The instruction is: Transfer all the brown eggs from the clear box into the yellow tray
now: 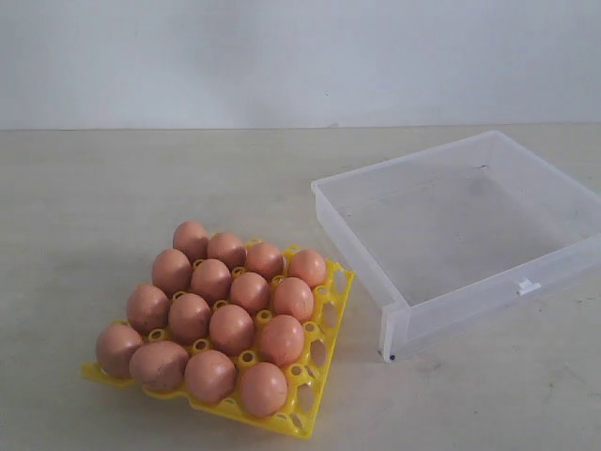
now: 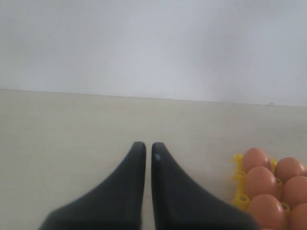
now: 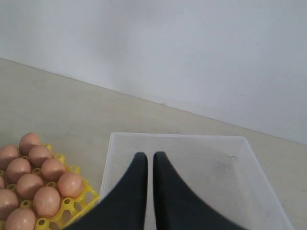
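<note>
So, brown eggs (image 1: 231, 329): all the ones you can see sit in the yellow tray (image 1: 331, 303), about 16, seemingly on end in the cups.
Clear box (image 1: 460, 310): looks empty, well right of the tray on the table (image 1: 94, 188).
Left fingers (image 2: 134, 167): together, holding nothing, over bare table with the tray's edge just beside them.
Right fingers (image 3: 136, 177): together, holding nothing, pointing into the box.
Key relation: no egg lies ahead of either pair. The left arm is nearer the tray, the right nearer the box.
Judgement: the transfer looks done, so you have no next pick.
Hidden: neither arm shows in the exterior view, so you cannot tell their height from it. The right fingers cover part of the box floor, and the near wall blurs a strip of it. Both wrist views cut the tray off.
</note>
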Controlling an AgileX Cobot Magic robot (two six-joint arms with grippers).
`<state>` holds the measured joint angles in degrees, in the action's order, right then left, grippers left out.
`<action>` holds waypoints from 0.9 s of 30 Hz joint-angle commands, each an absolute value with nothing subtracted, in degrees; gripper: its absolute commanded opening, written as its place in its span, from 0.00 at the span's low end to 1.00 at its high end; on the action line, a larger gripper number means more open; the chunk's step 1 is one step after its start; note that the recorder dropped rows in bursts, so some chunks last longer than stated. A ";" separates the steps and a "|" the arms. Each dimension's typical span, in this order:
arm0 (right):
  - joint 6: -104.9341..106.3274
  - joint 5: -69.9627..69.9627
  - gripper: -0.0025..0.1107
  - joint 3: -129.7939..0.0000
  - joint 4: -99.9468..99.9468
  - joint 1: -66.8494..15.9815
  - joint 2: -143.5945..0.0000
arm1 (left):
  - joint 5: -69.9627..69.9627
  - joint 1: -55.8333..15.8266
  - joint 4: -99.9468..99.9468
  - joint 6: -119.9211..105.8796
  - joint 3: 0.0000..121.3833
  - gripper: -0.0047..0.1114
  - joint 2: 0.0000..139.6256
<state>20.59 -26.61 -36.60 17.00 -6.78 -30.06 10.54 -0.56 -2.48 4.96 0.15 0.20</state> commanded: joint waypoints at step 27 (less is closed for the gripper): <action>19.95 -22.13 0.03 0.00 23.91 12.40 0.00 | 10.26 -0.27 -2.43 4.93 0.00 0.08 0.00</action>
<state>24.93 -8.19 -0.39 27.04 8.14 -0.32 10.41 -0.56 -2.48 4.96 0.15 0.20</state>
